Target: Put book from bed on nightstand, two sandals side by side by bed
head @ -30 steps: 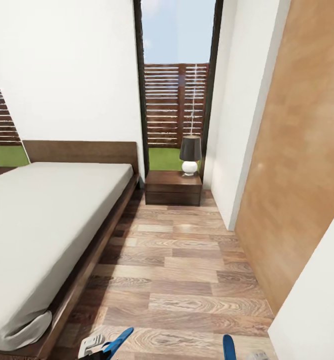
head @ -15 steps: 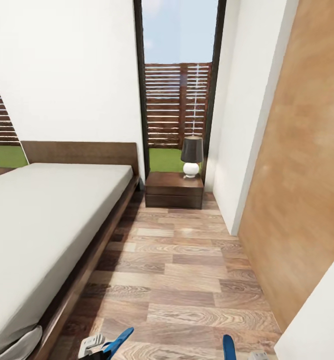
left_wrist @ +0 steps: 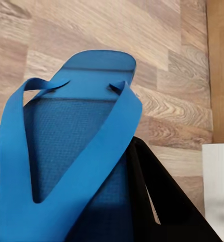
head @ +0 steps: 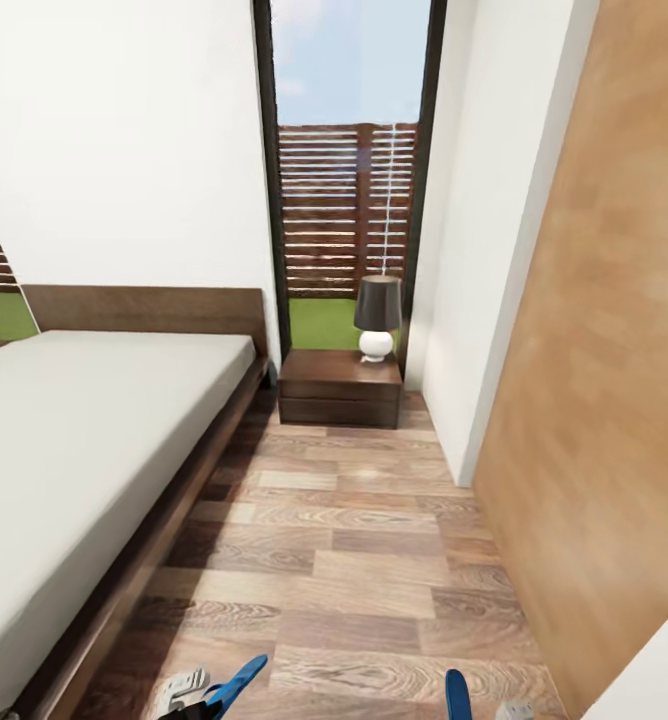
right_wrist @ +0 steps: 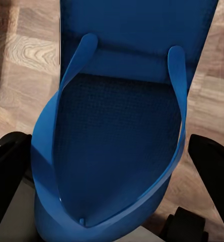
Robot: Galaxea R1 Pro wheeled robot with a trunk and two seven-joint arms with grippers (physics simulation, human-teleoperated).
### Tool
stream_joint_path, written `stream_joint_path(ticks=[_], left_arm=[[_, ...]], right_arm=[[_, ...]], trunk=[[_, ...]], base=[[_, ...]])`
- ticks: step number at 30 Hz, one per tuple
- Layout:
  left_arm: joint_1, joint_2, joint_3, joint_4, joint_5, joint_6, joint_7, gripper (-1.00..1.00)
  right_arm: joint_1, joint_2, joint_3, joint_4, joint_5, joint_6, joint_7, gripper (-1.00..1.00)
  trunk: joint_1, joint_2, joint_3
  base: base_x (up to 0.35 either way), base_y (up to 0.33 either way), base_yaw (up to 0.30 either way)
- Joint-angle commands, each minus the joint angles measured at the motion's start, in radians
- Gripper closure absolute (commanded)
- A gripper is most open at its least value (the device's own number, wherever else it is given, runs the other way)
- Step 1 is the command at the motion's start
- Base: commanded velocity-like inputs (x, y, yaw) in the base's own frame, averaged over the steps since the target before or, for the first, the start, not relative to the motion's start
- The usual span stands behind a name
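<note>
The two bright blue flat flip-flop sandals were both off the floor, one carried in each gripper above the light-brown wood plank floor [head: 364, 560] beside the large low bed [head: 84, 450] with its plain white mattress and dark brown platform frame. In the head view the left sandal [head: 236, 685] poked up near the foot end of the bed frame, with the left gripper [head: 189, 692] under it as a pale grey piece, and the right sandal [head: 458, 695] stood farther out from the bed, on the side of the wood-panelled wall [head: 594, 330]. In the left wrist view the left sandal [left_wrist: 81, 151], thong strap uppermost, lay between dark finger parts that closed against its sole, so those jaws were clamped on it. In the right wrist view the right sandal [right_wrist: 122, 126] sat between two black fingers [right_wrist: 210, 161] pressed to its edges, so those jaws were likewise clamped on it. Past the head of the bed, just beside its frame, stood the low glossy dark reddish-brown wooden nightstand [head: 339, 388], carrying a small lamp [head: 377, 318] with a dark shade and white round base. Behind it rose a tall dark-framed window [head: 346, 160] showing a slatted fence and grass.
</note>
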Motion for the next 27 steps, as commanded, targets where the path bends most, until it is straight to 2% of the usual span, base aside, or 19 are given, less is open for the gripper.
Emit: stream_joint_path(ticks=[1, 20, 27], left_arm=[[0.000, 0.000, 0.007, 0.001, -0.012, -0.010, -0.001, 1.00], [-0.001, 0.001, 0.007, 0.001, -0.012, -0.010, -0.001, 1.00], [0.000, 0.001, 0.007, 0.001, -0.012, -0.010, -0.001, 1.00]], right_arm=[[0.000, 0.000, -0.010, -0.002, 0.005, 0.010, 0.005, 1.00], [0.000, 0.001, -0.010, -0.002, 0.005, 0.010, 0.005, 1.00], [0.000, 0.000, -0.010, -0.002, 0.005, 0.010, 0.005, 1.00]], trunk=[[0.000, 0.000, -0.001], [0.000, 0.000, -0.001], [0.000, 0.000, -0.001]], base=[[0.265, -0.208, 0.000], [0.282, -0.157, 0.000], [0.316, -0.041, 0.000]])
